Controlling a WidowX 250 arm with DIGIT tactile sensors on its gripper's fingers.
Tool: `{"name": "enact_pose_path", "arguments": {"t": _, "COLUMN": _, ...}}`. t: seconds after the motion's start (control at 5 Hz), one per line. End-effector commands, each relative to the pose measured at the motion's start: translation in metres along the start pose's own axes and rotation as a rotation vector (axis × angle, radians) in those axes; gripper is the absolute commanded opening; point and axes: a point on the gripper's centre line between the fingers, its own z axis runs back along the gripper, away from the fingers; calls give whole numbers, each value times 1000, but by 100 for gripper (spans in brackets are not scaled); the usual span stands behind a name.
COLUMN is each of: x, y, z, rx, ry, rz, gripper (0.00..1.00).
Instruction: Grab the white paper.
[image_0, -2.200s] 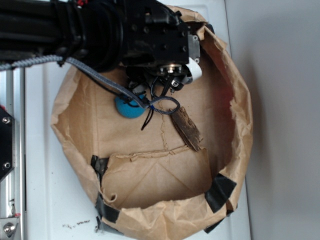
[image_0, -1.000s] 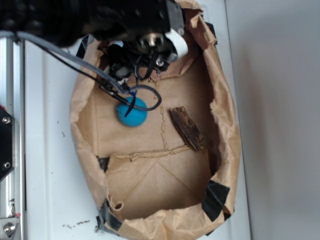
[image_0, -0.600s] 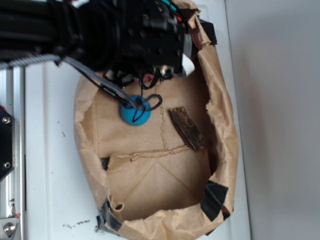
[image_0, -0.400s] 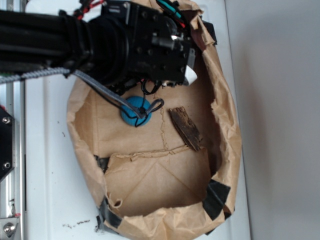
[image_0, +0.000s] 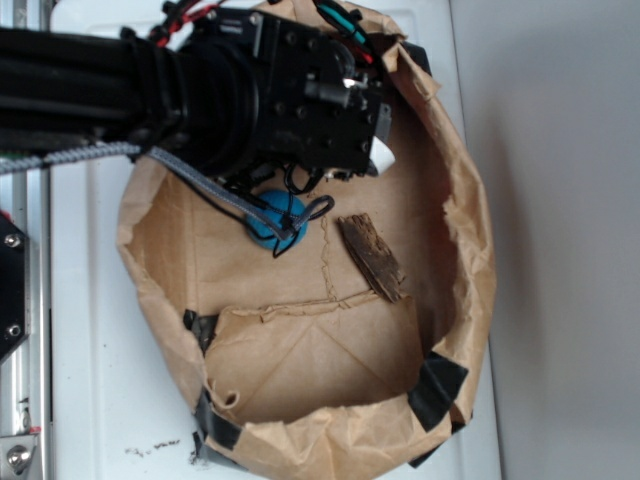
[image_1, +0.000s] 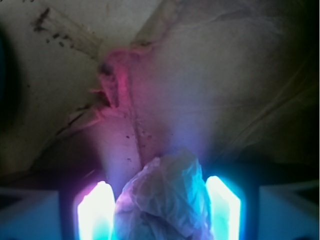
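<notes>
— Where's the crumpled off-white paper wad (image_1: 162, 197)?

— Wrist view: at 6 o'clock, between my two glowing finger pads (image_1: 95, 210). My gripper (image_1: 159, 210) is narrowed around it, both pads right against its sides; whether it's firmly pinched, I can't tell.

— And from outside?

— My black arm (image_0: 200, 90) covers the 11 o'clock part of the brown paper bag (image_0: 470, 280). Blue ball (image_0: 268, 218) just below it, under a black cable loop (image_0: 300, 215). Dark wood strip (image_0: 372, 256) at 3 o'clock of the ball, apart. The wad is hidden there.
</notes>
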Motion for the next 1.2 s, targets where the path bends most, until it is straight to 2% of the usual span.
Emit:
{"name": "enact_pose_path", "arguments": {"t": 0.0, "x": -4, "y": 4, "z": 39, "rx": -7, "ry": -149, "rz": 5, "gripper": 0}}
{"name": "enact_pose_path", "arguments": {"t": 0.2, "x": -3, "y": 3, "z": 90, "rx": -50, "ry": -321, "rz": 21, "gripper": 0}}
{"name": "enact_pose_path", "arguments": {"t": 0.4, "x": -3, "y": -14, "z": 141, "rx": -116, "ry": -450, "rz": 46, "gripper": 0}}
{"name": "enact_pose_path", "arguments": {"t": 0.6, "x": 1, "y": -24, "z": 168, "rx": -169, "ry": -519, "rz": 133, "gripper": 0}}
{"name": "enact_pose_path", "arguments": {"t": 0.8, "x": 3, "y": -27, "z": 177, "rx": -242, "ry": -524, "rz": 155, "gripper": 0}}
{"name": "enact_pose_path", "arguments": {"t": 1.0, "x": -2, "y": -49, "z": 172, "rx": -207, "ry": -435, "rz": 95, "gripper": 1}}
